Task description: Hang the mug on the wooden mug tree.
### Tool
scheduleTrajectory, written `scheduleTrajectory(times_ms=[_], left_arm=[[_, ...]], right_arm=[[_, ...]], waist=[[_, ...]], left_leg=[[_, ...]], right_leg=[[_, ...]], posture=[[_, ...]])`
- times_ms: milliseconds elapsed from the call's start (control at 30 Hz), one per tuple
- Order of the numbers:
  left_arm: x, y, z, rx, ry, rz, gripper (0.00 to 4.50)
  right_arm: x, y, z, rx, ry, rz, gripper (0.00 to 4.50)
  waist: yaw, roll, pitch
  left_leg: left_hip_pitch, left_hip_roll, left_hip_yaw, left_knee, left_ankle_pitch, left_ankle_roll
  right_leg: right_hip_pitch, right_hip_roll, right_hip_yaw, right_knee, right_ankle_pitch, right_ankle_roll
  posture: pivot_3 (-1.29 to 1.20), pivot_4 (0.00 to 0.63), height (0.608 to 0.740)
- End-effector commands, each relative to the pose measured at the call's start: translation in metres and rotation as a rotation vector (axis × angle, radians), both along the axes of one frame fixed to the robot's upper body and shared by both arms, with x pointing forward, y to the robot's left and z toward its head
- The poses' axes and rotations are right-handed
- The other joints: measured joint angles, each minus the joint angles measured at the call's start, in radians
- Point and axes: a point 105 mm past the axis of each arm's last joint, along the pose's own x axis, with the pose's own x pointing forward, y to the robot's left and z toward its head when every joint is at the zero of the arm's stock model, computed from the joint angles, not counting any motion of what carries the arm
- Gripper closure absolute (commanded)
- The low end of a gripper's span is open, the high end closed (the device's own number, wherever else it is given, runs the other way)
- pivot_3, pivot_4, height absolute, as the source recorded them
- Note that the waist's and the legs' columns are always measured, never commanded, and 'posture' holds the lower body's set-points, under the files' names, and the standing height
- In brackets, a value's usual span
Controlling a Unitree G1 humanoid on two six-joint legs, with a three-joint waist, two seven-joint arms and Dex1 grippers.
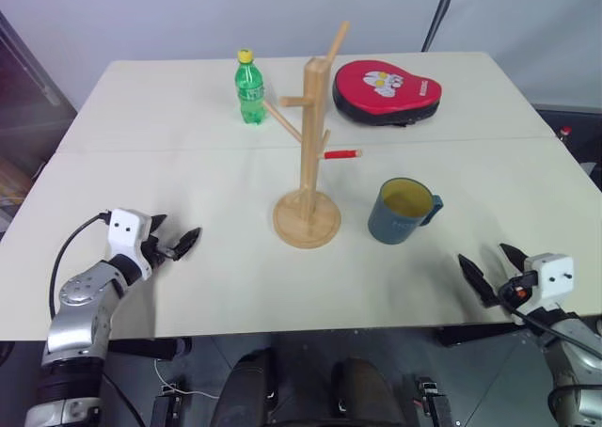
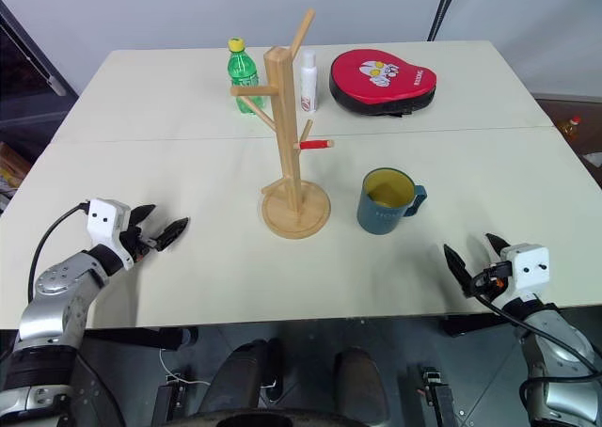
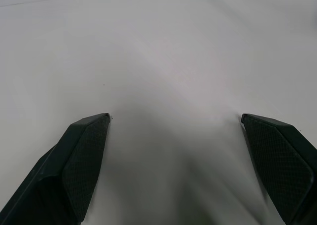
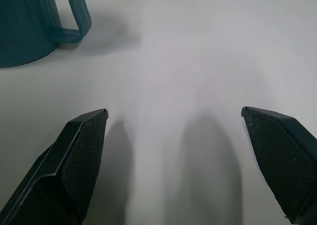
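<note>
Right gripper [image 1: 492,266] spread wide near mug [image 1: 402,211], left gripper [image 1: 179,242] spread empty, mug tree [image 1: 308,164] bare

Even, bright overhead light washing over worktop [image 1: 188,286]; soft shadows lying beneath mug [image 1: 403,211]; wrist views looking slightly hazy.

A robot test room or lab is showing here: a plain cream table [image 1: 188,286] is standing against a bare white wall, staged with a few unrelated props, a green bottle [image 1: 249,87], a red pad [image 1: 386,91], while loose cables are lying on the dark floor below.
</note>
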Motion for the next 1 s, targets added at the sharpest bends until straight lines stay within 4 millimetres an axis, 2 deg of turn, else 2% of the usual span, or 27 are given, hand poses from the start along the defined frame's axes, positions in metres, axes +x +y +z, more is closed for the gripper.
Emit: scheduleTrajectory(times_ms=[33, 233, 300, 400, 467, 500, 667, 800, 1000], left_arm=[[0.002, 0.001, 0.007, -0.003, -0.031, 0.005, 0.0], [0.002, 0.0, 0.007, -0.025, -0.036, 0.008, 0.0], [0.001, -0.008, 0.008, -0.036, -0.038, -0.018, 0.0], [0.0, -0.028, 0.015, -0.053, -0.065, -0.101, 0.0], [-0.006, -0.051, 0.024, -0.082, -0.097, -0.208, 0.0], [-0.014, -0.07, 0.029, -0.098, -0.106, -0.307, 0.0], [-0.05, -0.128, 0.033, -0.069, -0.081, -0.664, 0.0], [-0.059, -0.152, 0.039, -0.065, -0.092, -0.782, 0.0], [-0.063, -0.167, 0.042, -0.046, -0.093, -0.875, 0.0]], right_arm=[[0.004, 0.006, 0.018, -0.025, -0.058, 0.012, 0.02], [0.005, 0.007, 0.023, -0.036, -0.061, 0.004, 0.02], [0.005, 0.008, 0.025, -0.041, -0.063, 0.0, 0.02], [0.006, 0.011, 0.027, -0.041, -0.066, 0.0, 0.02], [0.007, 0.015, 0.028, -0.035, -0.069, 0.003, 0.02], [0.008, 0.017, 0.028, -0.03, -0.069, 0.011, 0.02], [0.009, 0.02, 0.029, -0.033, -0.081, 0.028, 0.02], [0.01, 0.022, 0.031, -0.034, -0.101, 0.049, 0.02], [0.021, 0.025, 0.038, -0.04, -0.14, 0.067, 0.02]], waist=[[0.0, 0.0, 0.0], [0.001, 0.0, 0.0], [0.001, 0.0, 0.0], [0.001, 0.0, 0.0], [0.001, 0.0, 0.0], [0.001, 0.0, 0.0], [0.0, 0.001, -0.001], [0.0, 0.003, -0.002], [0.0, 0.003, -0.002]], left_leg=[[0.0, 0.0, 0.0, 0.0, 0.0, 0.0], [0.0, 0.0, 0.0, 0.0, 0.0, 0.0], [0.0, 0.0, 0.0, 0.0, 0.0, 0.0], [0.0, -0.001, 0.0, 0.0, 0.0, 0.0], [-0.001, -0.001, 0.0, 0.0, 0.0, 0.0], [-0.001, -0.001, 0.0, 0.0, 0.0, 0.0], [-0.001, -0.001, 0.001, -0.001, 0.0, 0.0], [0.0, -0.001, 0.001, -0.001, 0.0, 0.0], [0.0, -0.001, 0.001, -0.001, 0.0, 0.001]], right_leg=[[0.0, 0.0, 0.0, 0.0, 0.0, 0.0], [0.0, 0.0, 0.0, 0.0, 0.0, 0.0], [0.0, -0.001, 0.0, 0.0, 0.0, 0.0], [0.0, -0.001, 0.0, -0.001, 0.0, 0.0], [0.0, -0.001, 0.0, -0.001, 0.0, 0.0], [0.0, -0.001, 0.0, -0.001, 0.0, 0.0], [0.0, -0.001, 0.0, -0.002, -0.001, -0.003], [0.0, -0.001, 0.0, -0.002, -0.001, -0.003], [0.0, -0.001, 0.0, -0.002, -0.001, -0.002]], posture=[[0.0, 0.15, 0.74], [0.0, 0.15, 0.74], [0.0, 0.15, 0.74], [0.0, 0.15, 0.74], [0.0, 0.15, 0.74], [0.0, 0.15, 0.74], [0.0, 0.15, 0.74], [0.0, 0.15, 0.74], [0.0, 0.15, 0.74]])
